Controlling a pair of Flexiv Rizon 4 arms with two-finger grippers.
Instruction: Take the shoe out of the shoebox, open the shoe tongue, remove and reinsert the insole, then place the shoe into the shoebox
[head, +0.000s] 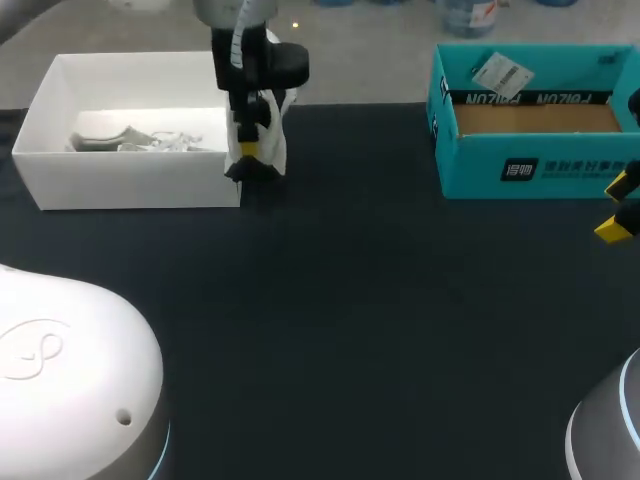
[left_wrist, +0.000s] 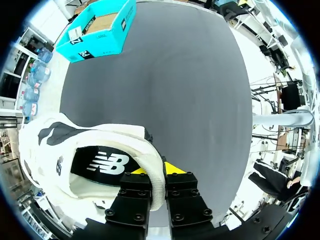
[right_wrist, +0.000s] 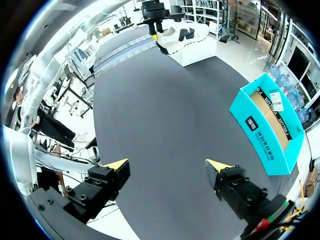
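1. Head view: even overhead light; dark matte tabletop (head: 350, 330) shows no glare.
2. Brightest surface: white open cardboard box (head: 130, 185); its inner walls faintly shaded.
3. Left wrist view: cream-white sneaker (left_wrist: 125, 137) well lit, its opening shadowed.

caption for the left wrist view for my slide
Left jaws clamp a white shoe by its collar, dark table and teal box ahead.

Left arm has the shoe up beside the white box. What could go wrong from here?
1. The left gripper pinches the shoe only by its heel collar, so it might slip or swing.
2. The shoe hangs close by a corner of the white shoebox and could catch it.
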